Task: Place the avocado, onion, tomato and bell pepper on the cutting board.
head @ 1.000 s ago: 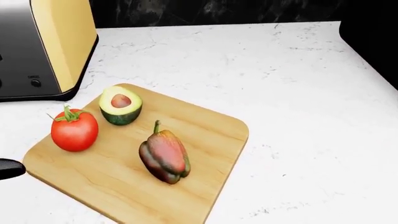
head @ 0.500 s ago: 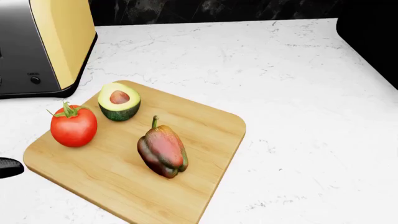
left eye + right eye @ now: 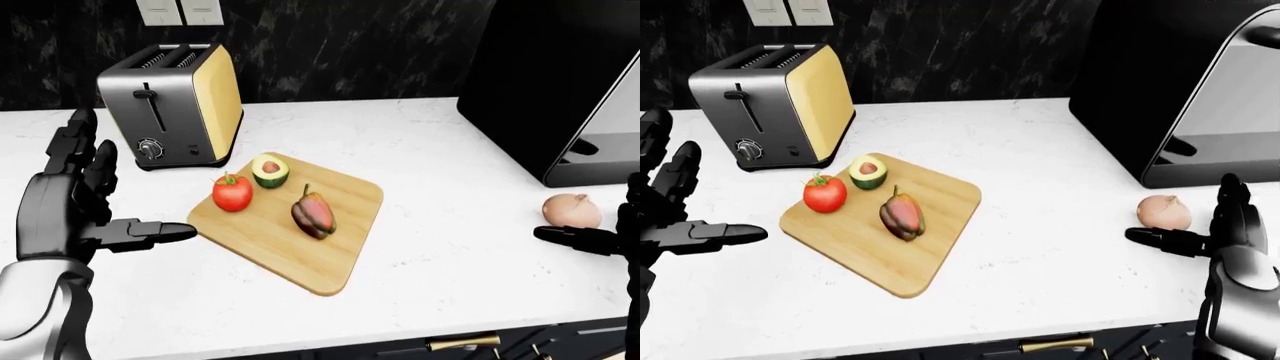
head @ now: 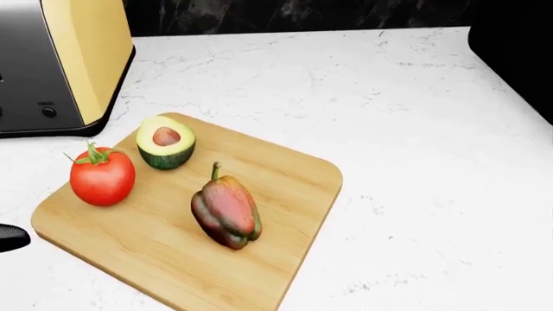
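On the white marble counter (image 3: 420, 142), the rounded wooden cutting board (image 3: 345, 195) carries a red tomato (image 3: 232, 193) near its left corner, a halved green avocado (image 3: 269, 170) at its top corner and a dark red-green bell pepper (image 3: 313, 214) mid-board. The pale brown onion (image 3: 1164, 212) lies off the board near the counter's right edge, just beside the right hand (image 3: 1230, 232), fingers spread and released. The left hand (image 3: 75, 206) is open, empty, left of the board.

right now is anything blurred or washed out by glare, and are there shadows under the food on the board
Left-eye view: sharp, no glare; the red tomato and dark red-green bell pepper cast only faint soft shadows on the wooden cutting board. Right-eye view: the dark glossy appliance shows reflections. Head view: sharp, evenly lit.
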